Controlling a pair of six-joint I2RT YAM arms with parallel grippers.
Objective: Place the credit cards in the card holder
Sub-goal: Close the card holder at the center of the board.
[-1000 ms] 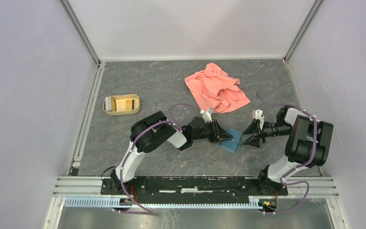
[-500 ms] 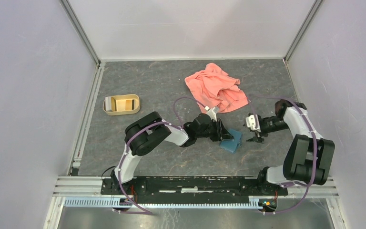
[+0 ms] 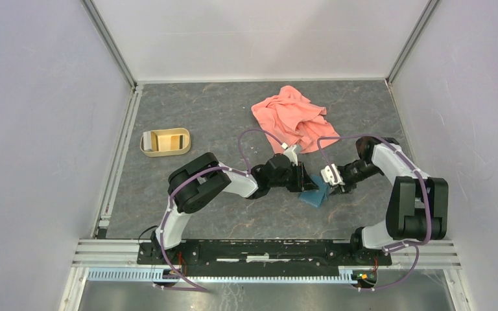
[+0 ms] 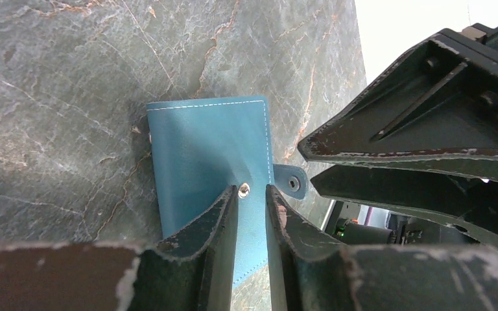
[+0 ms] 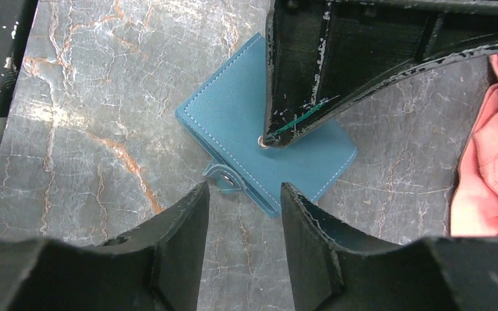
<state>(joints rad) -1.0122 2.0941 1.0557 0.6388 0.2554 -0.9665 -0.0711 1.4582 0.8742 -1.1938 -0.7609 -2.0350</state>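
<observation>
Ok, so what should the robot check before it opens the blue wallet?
1. Card holder lying flat and closed: ok.
2. Snap tab undone: ok, it sticks out past the edge, unfastened.
3. Left gripper pinning the holder: ok, its tips rest on the face either side of the snap stud.
4. Right gripper open and lined up: ok, the tab shows between its fingers.
5. Card ready in a gripper: not ok, the credit cards lie in the tan tray.
6. Pink cloth out of the way: ok, apart from the holder.
</observation>
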